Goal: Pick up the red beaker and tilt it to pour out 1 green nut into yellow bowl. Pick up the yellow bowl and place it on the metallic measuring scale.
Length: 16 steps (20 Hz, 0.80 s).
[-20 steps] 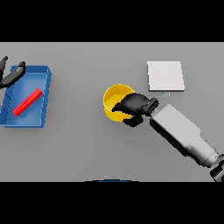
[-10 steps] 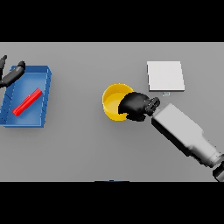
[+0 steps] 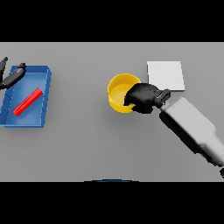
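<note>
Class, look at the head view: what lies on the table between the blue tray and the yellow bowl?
Nothing: in the head view, only bare grey table separates the blue tray from the yellow bowl.

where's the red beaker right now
In the head view, the red beaker lies on its side in the blue tray at far left, near the left hand.

Tray (image 3: 43, 87) far left holding a beaker (image 3: 27, 101), bowl (image 3: 118, 89) at centre, scale (image 3: 165, 74) just right behind it.
</note>
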Available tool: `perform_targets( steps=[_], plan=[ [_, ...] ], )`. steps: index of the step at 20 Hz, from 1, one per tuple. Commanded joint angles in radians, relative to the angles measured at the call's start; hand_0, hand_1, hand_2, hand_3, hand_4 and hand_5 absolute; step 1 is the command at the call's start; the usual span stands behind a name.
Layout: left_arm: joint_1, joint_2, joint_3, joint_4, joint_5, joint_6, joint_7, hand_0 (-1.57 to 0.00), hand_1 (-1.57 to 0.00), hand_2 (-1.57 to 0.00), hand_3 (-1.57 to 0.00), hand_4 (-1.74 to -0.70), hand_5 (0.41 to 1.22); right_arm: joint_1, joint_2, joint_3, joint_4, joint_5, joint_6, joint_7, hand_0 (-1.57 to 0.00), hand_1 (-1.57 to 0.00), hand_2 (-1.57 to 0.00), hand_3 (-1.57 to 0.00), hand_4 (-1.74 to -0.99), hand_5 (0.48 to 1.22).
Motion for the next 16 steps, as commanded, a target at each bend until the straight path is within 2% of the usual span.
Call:
perform_targets(
  steps=[1, 2, 3, 5, 7, 9, 11, 12, 16],
  plan=[
    [-0.003, 0.003, 0.002, 0.013, 0.001, -0.009, 0.000, 0.00, 0.00, 0.00, 0.00, -0.72, 0.692, 0.002, -0.011, -0.013, -0.021, -0.010, 0.009, 0.002, -1.56, -1.56, -1.43, -1.23, -1.737, 1.218],
    [-0.001, 0.003, 0.001, 0.006, 0.001, -0.009, -0.002, 0.00, 0.00, 0.00, 0.00, -0.72, 0.688, -0.003, -0.011, -0.028, -0.041, -0.018, 0.015, 0.024, -1.56, -1.56, -1.43, -1.21, -1.738, 1.219],
    [0.003, 0.005, -0.003, -0.002, -0.002, -0.011, -0.008, 0.00, 0.00, 0.00, 0.00, -0.72, 0.686, 0.001, -0.029, -0.040, -0.052, -0.013, 0.004, 0.022, -1.56, -1.56, -1.43, -1.19, -1.739, 1.219],
    [-0.011, -0.002, -0.002, 0.000, -0.002, -0.002, 0.013, 0.00, 0.00, 0.00, 0.00, -0.71, 0.686, 0.005, -0.040, -0.058, -0.065, -0.010, -0.005, 0.060, -1.57, -1.57, -1.48, -1.17, -1.740, 1.220],
    [-0.011, -0.002, -0.002, -0.002, 0.000, -0.004, 0.016, 0.00, 0.00, 0.00, 0.00, -0.72, 0.686, 0.000, -0.045, -0.064, -0.072, -0.011, -0.005, 0.053, -1.56, -1.57, -1.51, -1.16, -1.740, 1.220],
    [-0.009, 0.004, 0.000, -0.004, 0.000, -0.005, 0.010, 0.00, 0.00, 0.00, 0.00, -0.72, 0.694, -0.011, -0.055, -0.088, -0.066, -0.010, -0.007, 0.078, -1.56, -1.57, -1.53, -1.16, -1.740, 1.220],
    [-0.005, 0.017, 0.002, -0.020, 0.001, 0.002, 0.014, 0.00, 0.00, 0.00, 0.00, -0.73, 0.704, -0.022, -0.068, -0.096, -0.041, 0.000, -0.030, 0.066, -1.57, -1.57, -1.52, -1.15, -1.741, 1.220],
    [0.003, 0.014, 0.001, -0.027, 0.003, 0.004, 0.009, 0.00, 0.00, 0.00, 0.00, -0.73, 0.710, -0.020, -0.082, -0.107, -0.032, -0.004, -0.043, 0.042, -1.57, -1.57, -1.53, -1.15, -1.741, 1.221],
    [-0.006, 0.014, 0.001, -0.027, 0.004, 0.008, 0.036, 0.00, 0.00, 0.00, 0.00, -0.73, 0.720, -0.038, -0.090, -0.155, 0.074, 0.002, -0.104, 0.055, -1.57, -1.57, -1.53, -1.15, -1.741, 1.221]
  ],
)
